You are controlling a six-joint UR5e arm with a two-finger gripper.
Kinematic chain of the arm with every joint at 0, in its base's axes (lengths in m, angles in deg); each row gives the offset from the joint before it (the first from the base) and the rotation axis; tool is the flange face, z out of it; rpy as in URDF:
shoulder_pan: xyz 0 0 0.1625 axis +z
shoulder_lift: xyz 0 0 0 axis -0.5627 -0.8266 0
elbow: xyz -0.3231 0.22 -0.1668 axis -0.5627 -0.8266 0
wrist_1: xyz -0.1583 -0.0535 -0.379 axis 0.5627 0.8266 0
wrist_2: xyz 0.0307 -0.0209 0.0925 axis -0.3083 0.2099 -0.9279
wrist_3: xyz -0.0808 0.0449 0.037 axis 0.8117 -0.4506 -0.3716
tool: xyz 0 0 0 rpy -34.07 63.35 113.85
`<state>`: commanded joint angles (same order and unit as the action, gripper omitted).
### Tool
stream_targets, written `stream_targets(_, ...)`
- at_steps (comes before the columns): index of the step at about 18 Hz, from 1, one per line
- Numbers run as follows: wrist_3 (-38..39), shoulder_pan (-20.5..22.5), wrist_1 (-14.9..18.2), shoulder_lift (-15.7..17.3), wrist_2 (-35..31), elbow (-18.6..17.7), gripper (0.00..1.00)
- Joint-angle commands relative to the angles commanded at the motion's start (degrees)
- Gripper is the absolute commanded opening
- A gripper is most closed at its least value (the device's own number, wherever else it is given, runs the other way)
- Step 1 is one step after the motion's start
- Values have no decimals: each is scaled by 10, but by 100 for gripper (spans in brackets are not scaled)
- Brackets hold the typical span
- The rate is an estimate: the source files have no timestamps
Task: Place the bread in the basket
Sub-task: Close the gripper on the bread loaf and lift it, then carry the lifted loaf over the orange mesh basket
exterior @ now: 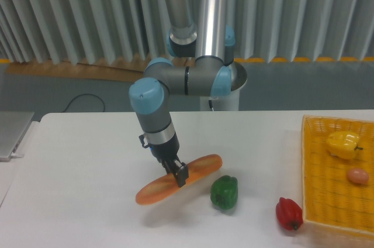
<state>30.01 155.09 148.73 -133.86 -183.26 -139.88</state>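
Gripper: (180,173) closed across the middle of the bread, fingers dark, pointing down and slightly right from the arm's wrist.
Bread: (201,168) long golden-orange loaf, held at its middle, tilted with its right end higher and its left end also well above the surface; a shadow lies beneath it.
Basket: (315,169) yellow mesh, low walls, at the right edge of the surface, well apart from the bread.
Basket contents: yellow pepper (343,143) toward the back; small pinkish-orange round item (357,176) just in front of it.
Green pepper: (224,192) on the surface, just beside and below the bread's right end.
Red pepper: (288,213) on the surface, just left of the basket's front corner.
Surface: (82,201) white.
Arm: (187,78) grey with light-blue joints, reaching down from the back centre.
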Motion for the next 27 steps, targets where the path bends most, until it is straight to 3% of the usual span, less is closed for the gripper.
stream_targets(6,-6,25,18,25,33,-1,58)
stream_targets(16,-90,77,95,69,39,0,58)
stream_targets(19,-91,88,98,70,37,0,58)
stream_targets(27,-160,166,130,92,39,0,58)
